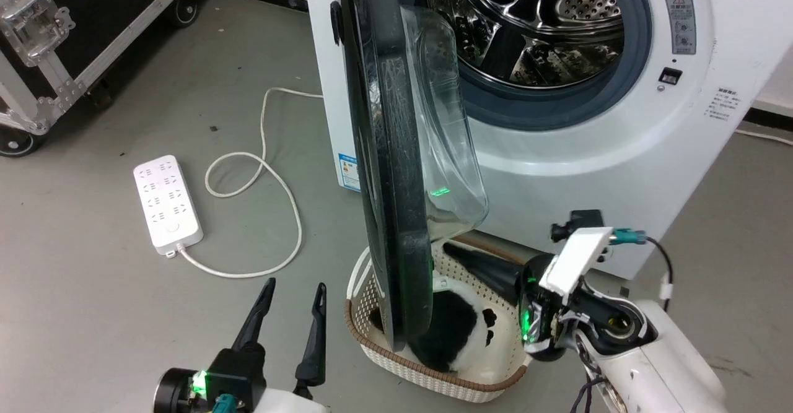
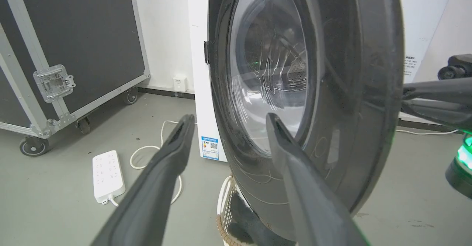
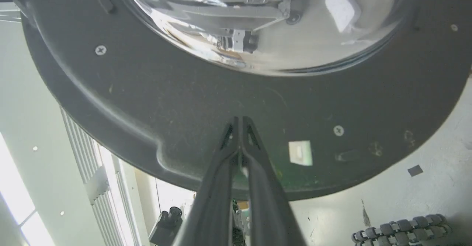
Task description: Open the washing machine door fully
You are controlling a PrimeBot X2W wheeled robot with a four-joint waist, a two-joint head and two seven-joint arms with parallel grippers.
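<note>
The washing machine (image 1: 619,153) stands with its steel drum exposed. The washing machine door (image 1: 387,171) is swung out roughly square to the front, edge-on to my head, with its glass bowl (image 1: 446,122) facing the drum. My right gripper (image 1: 447,247) is shut with nothing in it. Its tips (image 3: 240,118) point at the door's black inner rim (image 3: 147,102) just below the bowl, touching or nearly touching. My left gripper (image 1: 295,284) is open and empty on the door's outer side. It faces the glossy front (image 2: 343,91) a short way off, and the right gripper (image 2: 403,94) shows past the door's edge.
A woven basket (image 1: 433,369) holding a black-and-white soft thing sits on the floor under the door's lower edge. A white power strip (image 1: 167,205) and its looped cable (image 1: 272,171) lie on the grey floor to the left. A black wheeled case (image 1: 62,29) stands further left.
</note>
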